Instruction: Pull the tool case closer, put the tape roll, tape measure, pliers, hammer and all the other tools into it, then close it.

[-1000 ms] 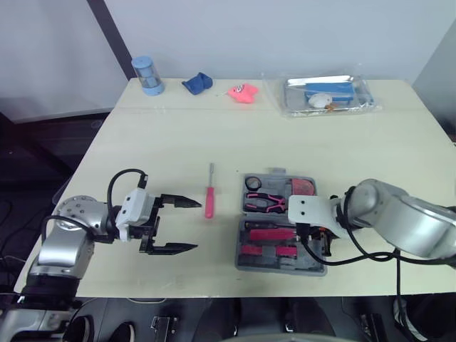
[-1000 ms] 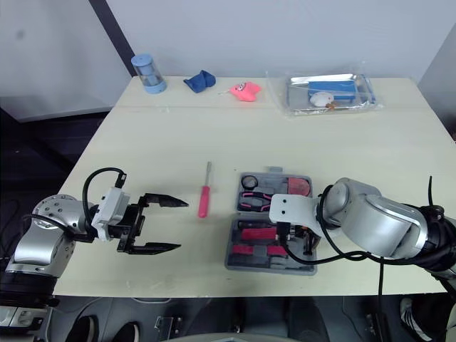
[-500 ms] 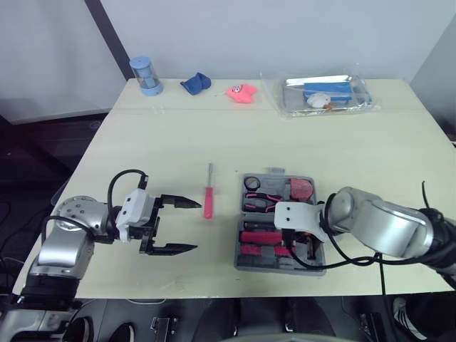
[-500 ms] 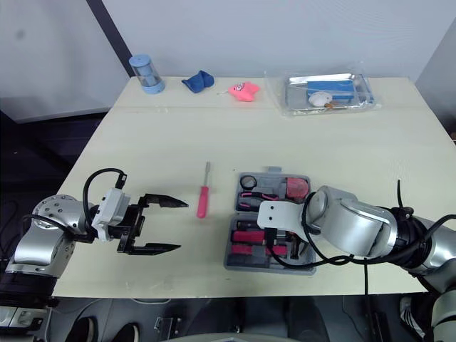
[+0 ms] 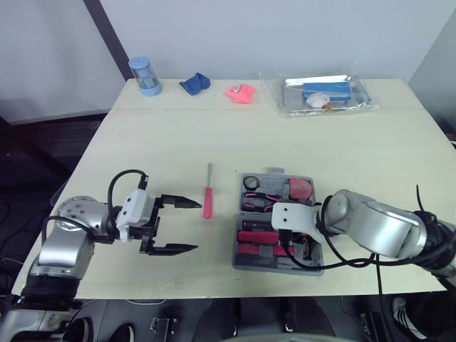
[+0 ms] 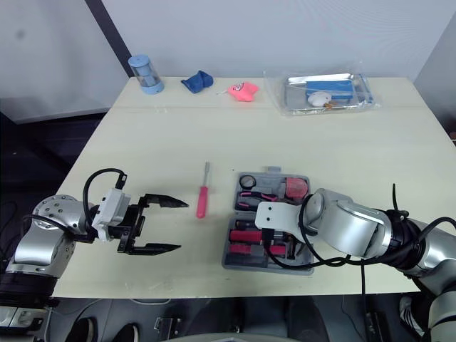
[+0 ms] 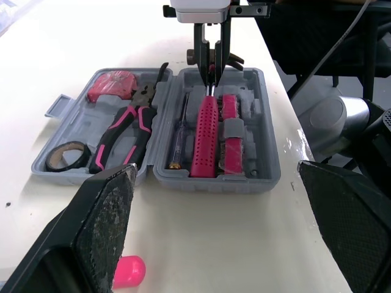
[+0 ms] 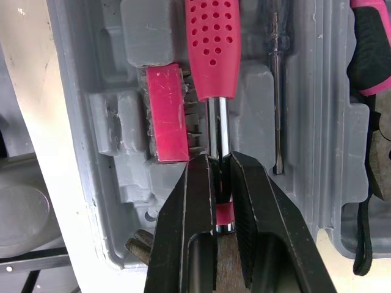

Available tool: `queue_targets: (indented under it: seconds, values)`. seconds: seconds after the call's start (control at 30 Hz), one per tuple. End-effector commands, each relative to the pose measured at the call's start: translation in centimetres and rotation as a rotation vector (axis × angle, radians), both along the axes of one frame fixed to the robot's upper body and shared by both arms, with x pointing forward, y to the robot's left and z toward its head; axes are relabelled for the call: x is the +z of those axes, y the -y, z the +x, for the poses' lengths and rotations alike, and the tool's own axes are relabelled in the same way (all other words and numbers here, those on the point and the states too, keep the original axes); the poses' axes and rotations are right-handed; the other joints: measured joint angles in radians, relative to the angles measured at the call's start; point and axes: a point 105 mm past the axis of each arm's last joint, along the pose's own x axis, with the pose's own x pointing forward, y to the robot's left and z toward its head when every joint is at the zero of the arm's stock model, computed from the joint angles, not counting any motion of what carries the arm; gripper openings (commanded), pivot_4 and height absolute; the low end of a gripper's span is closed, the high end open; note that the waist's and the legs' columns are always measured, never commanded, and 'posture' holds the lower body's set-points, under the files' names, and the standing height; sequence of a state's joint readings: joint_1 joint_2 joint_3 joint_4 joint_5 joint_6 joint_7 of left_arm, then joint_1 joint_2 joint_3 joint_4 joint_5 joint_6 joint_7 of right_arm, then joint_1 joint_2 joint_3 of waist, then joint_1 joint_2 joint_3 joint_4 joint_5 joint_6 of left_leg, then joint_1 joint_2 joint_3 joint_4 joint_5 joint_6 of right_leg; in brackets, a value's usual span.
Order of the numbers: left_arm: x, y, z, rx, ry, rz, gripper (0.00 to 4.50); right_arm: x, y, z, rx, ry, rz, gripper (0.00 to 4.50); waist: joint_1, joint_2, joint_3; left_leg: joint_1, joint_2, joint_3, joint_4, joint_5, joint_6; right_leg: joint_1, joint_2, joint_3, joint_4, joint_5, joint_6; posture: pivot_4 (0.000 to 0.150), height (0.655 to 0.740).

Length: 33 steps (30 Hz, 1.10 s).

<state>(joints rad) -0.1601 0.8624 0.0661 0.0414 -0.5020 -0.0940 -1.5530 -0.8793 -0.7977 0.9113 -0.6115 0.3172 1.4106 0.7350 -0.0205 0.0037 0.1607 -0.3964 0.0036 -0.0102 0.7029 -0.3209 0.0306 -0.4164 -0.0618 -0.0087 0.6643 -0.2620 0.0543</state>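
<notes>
Right gripper (image 8: 221,162) has slid left, clamped on the hammer (image 8: 211,49) in the tool case (image 7: 214,183); left gripper (image 5: 197,225) stands wide; we still owe screwdriver (image 5: 209,203) and closing.

Left arm (image 5: 69,239) coming through in bright silver, rounded at the joint, with a white block (image 5: 132,211) at the wrist and a black cable (image 5: 125,171) looping over it. Left gripper (image 5: 197,226): two long black fingers, tapering to points, gritty on the inner faces. Right arm (image 5: 374,229) is a fat silver cylinder with a white plate (image 5: 292,214) out front, dark dots on it, perhaps screws. Black cables (image 5: 342,263) trail underneath, and the right gripper (image 8: 220,160) fingers are black too.
</notes>
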Motion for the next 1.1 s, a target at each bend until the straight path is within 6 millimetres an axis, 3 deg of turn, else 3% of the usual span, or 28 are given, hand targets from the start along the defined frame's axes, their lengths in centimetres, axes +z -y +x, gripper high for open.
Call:
queue_targets:
  seconds: [0.03,0.17,0.33,0.53,0.63,0.67,0.73,0.8,1.1]
  values:
    - [0.3,0.3,-0.5,-0.051,0.017,0.01,4.5,0.4,-0.1,0.1,0.018,0.033,0.011,1.22,0.0,0.0,0.0,0.0,0.0,0.0,0.0,0.0,0.0,0.0,0.0,0.0,0.0,0.0,0.0,0.15,0.74]
    - [0.3,0.3,-0.5,-0.053,0.015,0.007,4.5,0.5,0.0,0.4,0.001,0.038,0.021,3.05,0.0,0.0,0.0,0.0,0.0,0.0,0.0,0.0,0.0,0.0,0.0,0.0,0.0,0.0,0.0,0.15,0.74]
    - [0.3,0.4,-0.4,-0.054,0.014,0.006,4.5,1.3,-0.2,0.8,-0.009,0.065,0.058,3.05,0.0,0.0,0.0,0.0,0.0,0.0,0.0,0.0,0.0,0.0,0.0,0.0,0.0,0.0,0.0,0.15,0.74]
    - [0.3,0.4,-0.4,-0.052,0.013,0.003,4.5,2.9,-0.6,2.0,-0.035,0.141,0.282,3.05,0.005,-0.002,-0.001,0.0,0.0,0.0,0.0,0.0,0.0,0.0,0.0,0.0,0.0,0.0,0.0,0.15,0.74]
    - [0.3,0.3,-0.3,-0.046,0.013,-0.002,4.5,3.6,-1.1,1.3,-0.011,0.127,0.562,2.23,0.008,-0.003,-0.002,0.0,0.0,0.0,0.0,0.0,0.0,0.001,0.0,0.0,0.0,0.0,0.0,0.15,0.74]
    - [0.2,0.4,-0.3,-0.045,0.013,-0.003,4.5,3.4,-0.9,1.2,-0.02,0.122,0.605,1.84,0.008,-0.003,-0.002,0.0,0.0,0.0,0.0,0.0,0.0,0.001,0.0,0.0,-0.001,0.0,0.0,0.15,0.74]
    - [0.2,0.6,-0.3,-0.049,0.012,-0.009,4.5,2.6,-1.1,1.2,-0.002,0.128,0.677,0.67,0.006,-0.003,-0.002,0.0,0.0,0.001,0.001,0.0,0.0,0.001,0.0,0.0,0.0,0.0,0.0,0.15,0.74]
    - [0.2,0.8,-0.3,-0.055,0.014,-0.016,4.5,1.9,-1.3,1.3,0.031,0.146,0.705,0.08,0.003,-0.004,-0.003,0.001,0.0,0.002,0.001,0.0,0.0,0.001,0.0,0.001,0.001,0.001,0.002,0.15,0.74]
    - [0.5,0.8,-0.3,-0.063,0.017,-0.013,4.5,-1.8,-1.6,1.2,0.103,0.098,0.659,0.08,0.005,-0.004,-0.003,0.004,0.0,0.001,0.001,0.0,0.0,0.003,0.001,0.002,0.001,0.001,0.002,0.15,0.74]
